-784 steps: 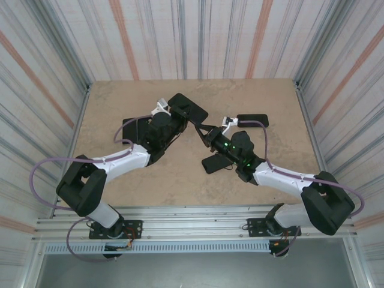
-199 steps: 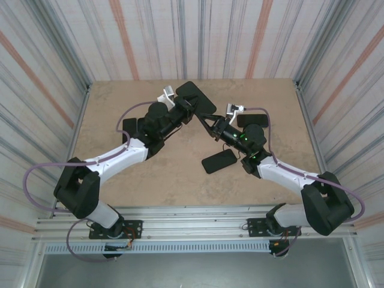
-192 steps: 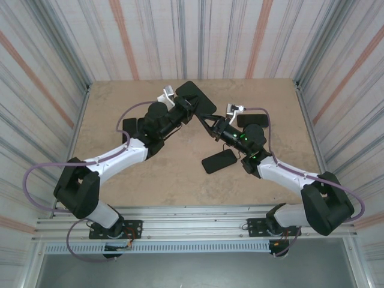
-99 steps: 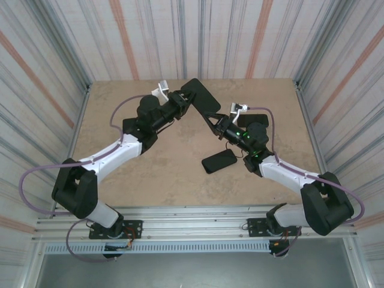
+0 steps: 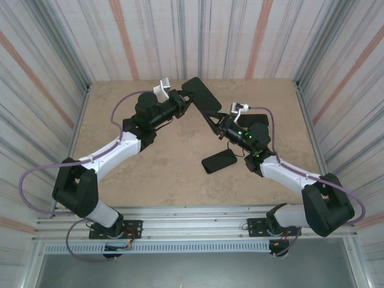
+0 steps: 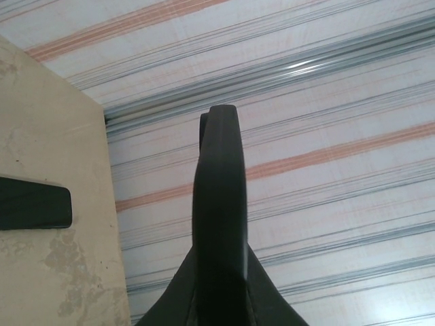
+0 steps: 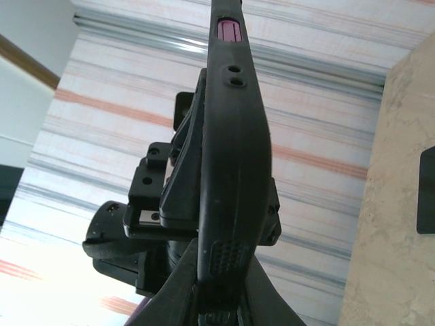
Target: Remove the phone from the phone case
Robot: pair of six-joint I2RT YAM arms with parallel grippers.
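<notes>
Shifted rearward, left fingers (image 6: 265, 305) and right fingers (image 7: 177, 299) grip the black rectangular cased phone (image 5: 201, 93); right wrist shows its magenta button (image 7: 226, 30); arms raised.

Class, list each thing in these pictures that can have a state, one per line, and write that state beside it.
left gripper: shut on the phone case.
right gripper: shut on the phone case.
phone case: held between both grippers, lifted off the table; cannot tell whether the phone is inside.
dark flat device: lying flat on the table, untouched.
</notes>
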